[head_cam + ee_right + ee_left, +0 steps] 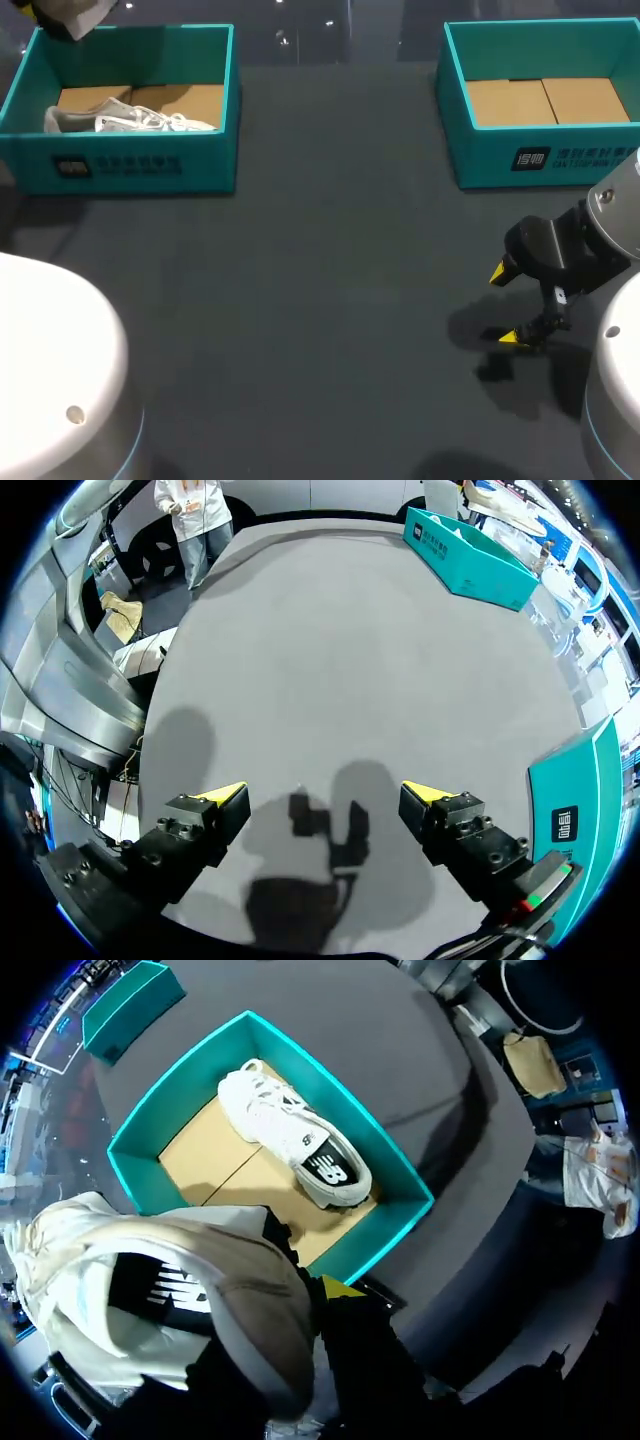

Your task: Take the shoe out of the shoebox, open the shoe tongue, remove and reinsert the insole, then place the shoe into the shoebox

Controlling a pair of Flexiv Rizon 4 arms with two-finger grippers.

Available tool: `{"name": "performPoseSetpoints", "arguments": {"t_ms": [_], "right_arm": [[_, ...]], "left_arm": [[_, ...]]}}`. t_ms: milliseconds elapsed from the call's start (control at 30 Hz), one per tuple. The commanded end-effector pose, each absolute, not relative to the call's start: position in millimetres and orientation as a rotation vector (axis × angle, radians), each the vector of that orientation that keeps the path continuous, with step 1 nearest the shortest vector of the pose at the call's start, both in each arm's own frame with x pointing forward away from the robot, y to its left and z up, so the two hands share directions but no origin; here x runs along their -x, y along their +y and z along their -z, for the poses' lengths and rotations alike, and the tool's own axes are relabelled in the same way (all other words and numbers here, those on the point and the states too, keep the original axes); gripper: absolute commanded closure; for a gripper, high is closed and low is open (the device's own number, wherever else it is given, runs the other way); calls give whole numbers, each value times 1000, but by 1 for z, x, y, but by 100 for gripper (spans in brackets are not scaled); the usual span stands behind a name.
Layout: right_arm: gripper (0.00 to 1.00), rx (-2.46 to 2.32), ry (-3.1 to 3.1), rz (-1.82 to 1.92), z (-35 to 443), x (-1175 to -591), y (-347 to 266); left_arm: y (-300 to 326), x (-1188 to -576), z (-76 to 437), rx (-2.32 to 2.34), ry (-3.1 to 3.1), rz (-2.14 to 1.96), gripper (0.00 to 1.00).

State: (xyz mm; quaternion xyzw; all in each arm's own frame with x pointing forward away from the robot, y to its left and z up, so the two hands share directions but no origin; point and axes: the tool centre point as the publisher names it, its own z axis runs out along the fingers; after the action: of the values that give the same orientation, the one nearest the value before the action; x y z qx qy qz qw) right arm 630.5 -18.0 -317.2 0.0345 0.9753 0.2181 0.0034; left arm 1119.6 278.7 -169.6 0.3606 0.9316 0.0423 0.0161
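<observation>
The right gripper (505, 304) (322, 795) hovers low over the dark table (330, 300), well apart from the left shoebox (150, 165) (390, 1235) and nearer me than it, its yellow-tipped fingers (225, 794) spread wide with nothing between them. Farther off, the right shoebox (480, 160) (570, 800) stands level with the left shoebox, well apart from it, showing only its cardboard floor. A white sneaker (130, 122) (295, 1145) lies on its side inside the left shoebox, against one long wall. Above the left shoebox's far corner, the left gripper (325, 1295) holds a second white sneaker (150, 1290) (78, 15) aloft, clear of the box; that shoe hides most of the fingers
</observation>
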Motion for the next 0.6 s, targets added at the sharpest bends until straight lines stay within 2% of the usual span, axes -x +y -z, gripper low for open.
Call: {"name": "performPoseSetpoints", "arguments": {"t_ms": [33, 300, 600], "right_arm": [[0, -110, 3054, -679, 317, -628, -18], [0, -110, 3054, -679, 317, -628, -18], [0, -110, 3054, -679, 317, -628, -18]], "left_arm": [[278, -1118, 173, -1137, 2719, -315, 100], [278, -1118, 173, -1137, 2719, -315, 100], [297, -1130, 179, -1562, 2618, -249, 100]]}}
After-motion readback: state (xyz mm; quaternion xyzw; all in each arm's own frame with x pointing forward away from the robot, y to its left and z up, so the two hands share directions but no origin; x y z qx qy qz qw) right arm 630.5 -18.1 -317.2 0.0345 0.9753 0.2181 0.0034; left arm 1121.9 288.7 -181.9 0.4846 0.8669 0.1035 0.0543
